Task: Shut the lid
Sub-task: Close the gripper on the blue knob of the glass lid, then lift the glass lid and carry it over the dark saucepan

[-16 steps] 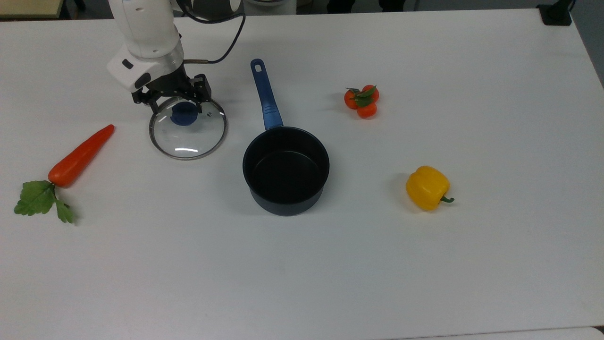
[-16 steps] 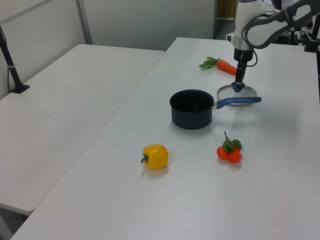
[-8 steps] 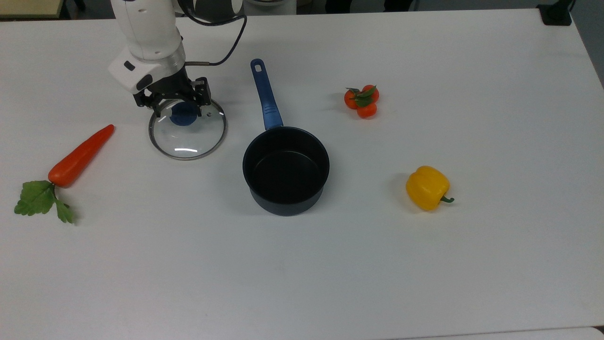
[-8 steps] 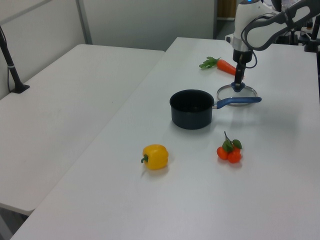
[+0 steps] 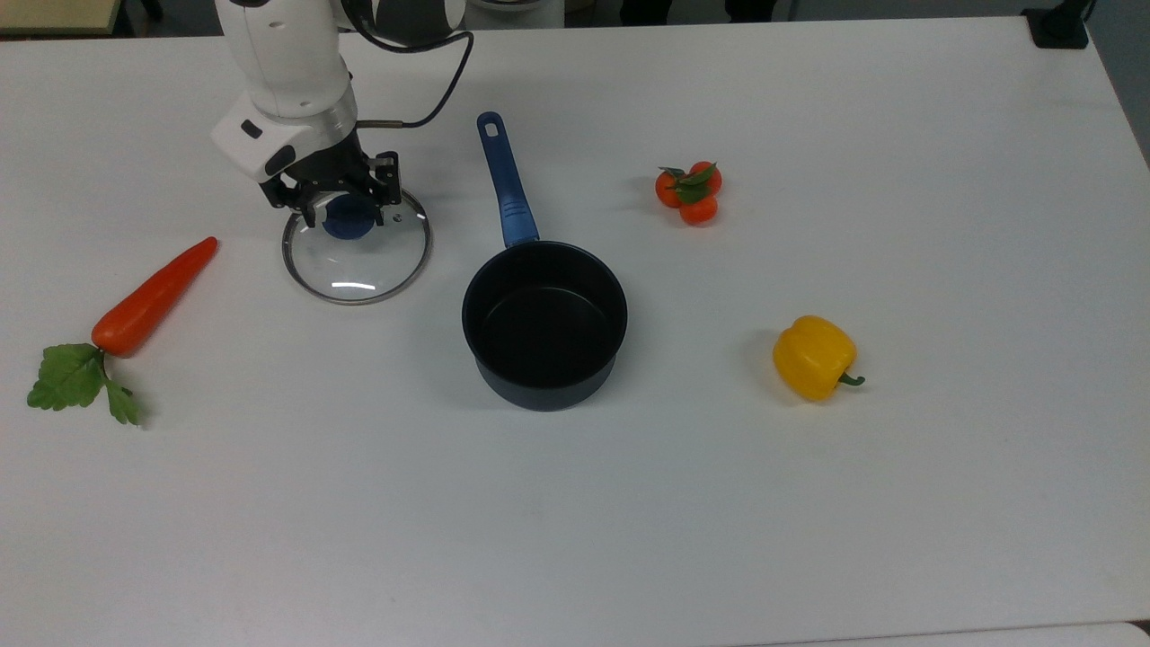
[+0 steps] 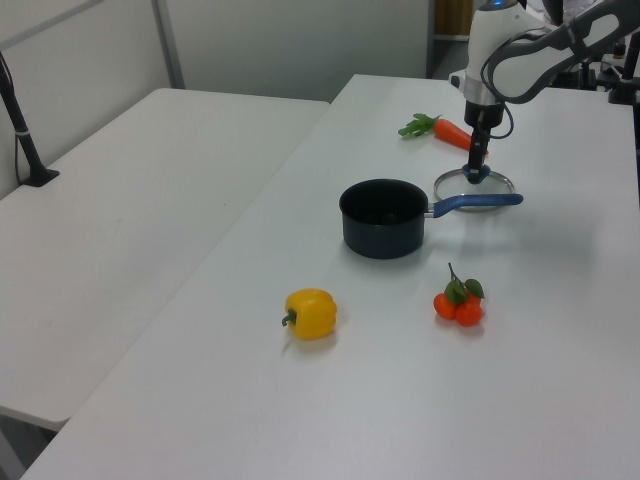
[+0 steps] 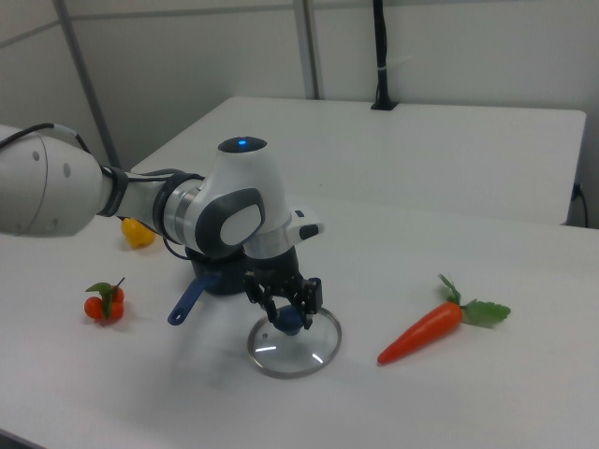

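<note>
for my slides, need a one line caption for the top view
Gripper poised at the blue knob of the lid on the table, beside the open saucepan.

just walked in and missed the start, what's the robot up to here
The robot arm has its gripper down at the blue knob of the glass lid, which lies flat on the table. The saucepan sits open and uncovered beside it, so the lid is not yet on.
</note>
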Controlling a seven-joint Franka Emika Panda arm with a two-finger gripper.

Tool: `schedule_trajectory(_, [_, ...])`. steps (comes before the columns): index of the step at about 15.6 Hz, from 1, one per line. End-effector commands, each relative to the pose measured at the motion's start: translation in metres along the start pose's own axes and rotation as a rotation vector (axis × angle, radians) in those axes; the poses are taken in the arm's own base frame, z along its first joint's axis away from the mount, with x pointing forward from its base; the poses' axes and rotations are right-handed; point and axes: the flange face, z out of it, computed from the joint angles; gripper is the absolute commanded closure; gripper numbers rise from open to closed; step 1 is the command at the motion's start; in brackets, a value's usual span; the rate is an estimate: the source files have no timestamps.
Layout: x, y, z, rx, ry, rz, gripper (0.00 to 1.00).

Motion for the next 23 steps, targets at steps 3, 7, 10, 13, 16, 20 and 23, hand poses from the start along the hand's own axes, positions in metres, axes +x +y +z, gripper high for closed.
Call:
schedule_trajectory(3, [-0.002,-0.004,0.000,0.003,0.016,0.009,0.51])
schedule_trajectory(7, [-0.001,0.000,-0.012,0.005,0.018,0.049,0.62])
schedule_trajectory(10, [0.013,0.006,-0.048,0.008,0.001,0.095,0.63])
schedule_trajectory(13, [0.029,0.008,-0.091,0.006,0.007,0.133,0.63])
schedule_trajectory(16, [0.050,-0.021,-0.135,0.005,0.027,0.137,0.63])
schedule_trajectory(20, [0.072,-0.089,-0.174,0.008,0.056,0.063,0.63])
schedule_trajectory(23, [0.078,-0.133,-0.179,0.008,0.075,-0.010,0.63])
